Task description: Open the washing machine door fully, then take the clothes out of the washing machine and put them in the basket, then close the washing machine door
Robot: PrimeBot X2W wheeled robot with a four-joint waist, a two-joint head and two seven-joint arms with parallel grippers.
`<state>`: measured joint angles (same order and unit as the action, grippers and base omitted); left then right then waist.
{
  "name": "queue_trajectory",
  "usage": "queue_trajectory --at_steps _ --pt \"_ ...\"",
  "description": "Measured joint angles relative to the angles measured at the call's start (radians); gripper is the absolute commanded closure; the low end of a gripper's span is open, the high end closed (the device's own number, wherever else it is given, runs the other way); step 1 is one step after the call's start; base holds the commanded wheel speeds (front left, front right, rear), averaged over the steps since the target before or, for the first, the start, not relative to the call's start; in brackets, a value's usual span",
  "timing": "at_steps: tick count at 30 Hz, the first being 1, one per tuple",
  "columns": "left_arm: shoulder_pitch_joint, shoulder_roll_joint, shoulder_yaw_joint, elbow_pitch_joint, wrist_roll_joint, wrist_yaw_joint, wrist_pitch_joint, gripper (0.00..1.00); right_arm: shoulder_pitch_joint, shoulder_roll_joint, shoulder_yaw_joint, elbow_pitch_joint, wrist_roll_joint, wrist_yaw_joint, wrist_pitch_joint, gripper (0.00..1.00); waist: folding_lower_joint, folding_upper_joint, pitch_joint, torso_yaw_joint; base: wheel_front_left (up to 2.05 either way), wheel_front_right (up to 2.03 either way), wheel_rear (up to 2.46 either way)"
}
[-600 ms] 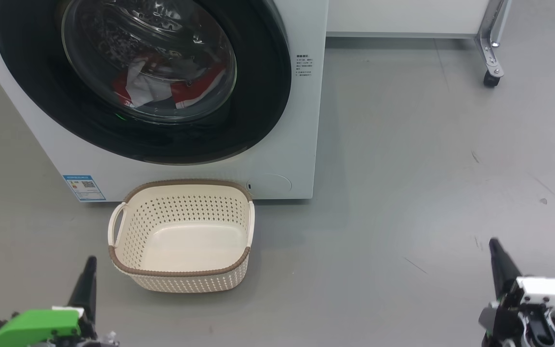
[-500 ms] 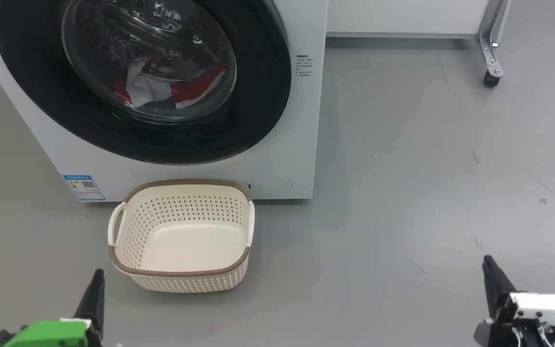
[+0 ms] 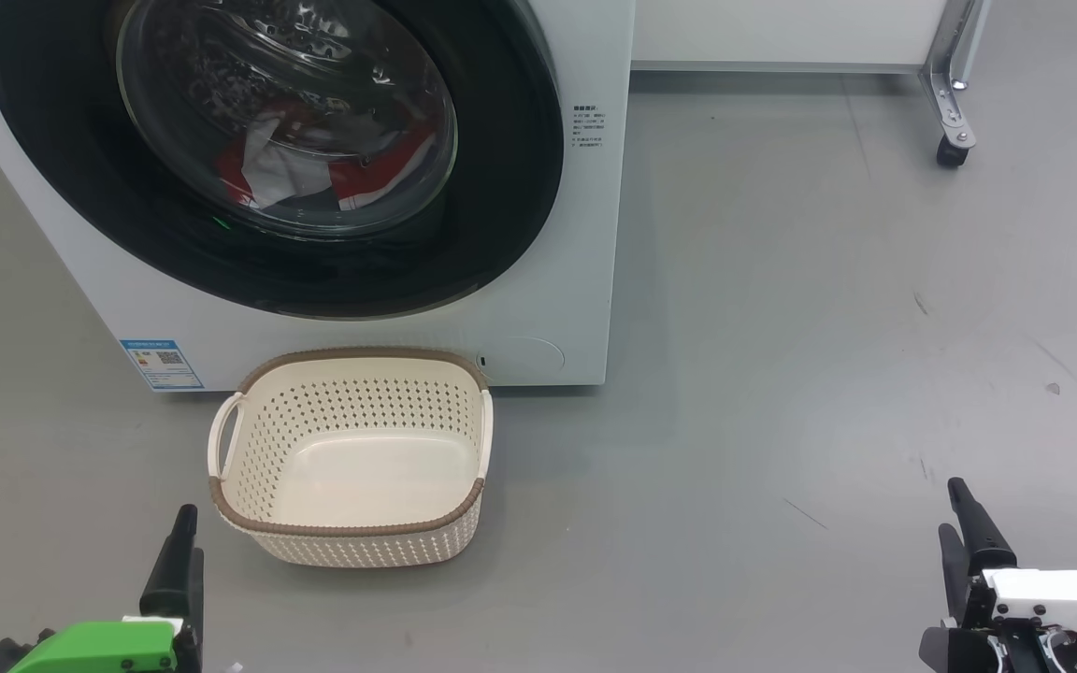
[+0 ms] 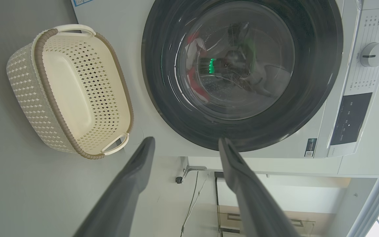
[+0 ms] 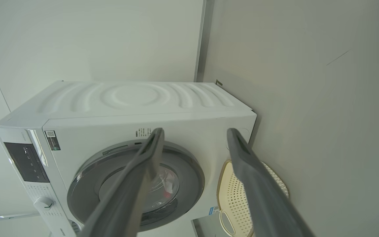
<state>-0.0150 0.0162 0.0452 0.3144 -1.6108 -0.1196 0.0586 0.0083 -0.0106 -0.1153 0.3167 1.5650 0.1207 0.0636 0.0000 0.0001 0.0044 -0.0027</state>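
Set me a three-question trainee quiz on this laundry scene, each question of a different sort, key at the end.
1. Fill in the blank: the basket on the floor is ___.
2. Where are the clothes? A) in the basket; B) inside the washing machine, behind the shut washing machine door; C) on the floor.
3. True or false: the left gripper and the right gripper are both open and hold nothing.

Key
1. empty
2. B
3. true
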Motion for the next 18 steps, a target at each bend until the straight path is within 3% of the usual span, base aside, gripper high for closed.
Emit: queue_trajectory --at_steps 18 --pt "-0.002 0.001 -0.005 -0.030 0.073 0.000 -0.061 0.00 -0.005 -0.003 -0.010 -0.049 -0.162 0.000 -0.064 0.00 0.0000 0.0000 0.004 0.008 0.00 0.00 0.00"
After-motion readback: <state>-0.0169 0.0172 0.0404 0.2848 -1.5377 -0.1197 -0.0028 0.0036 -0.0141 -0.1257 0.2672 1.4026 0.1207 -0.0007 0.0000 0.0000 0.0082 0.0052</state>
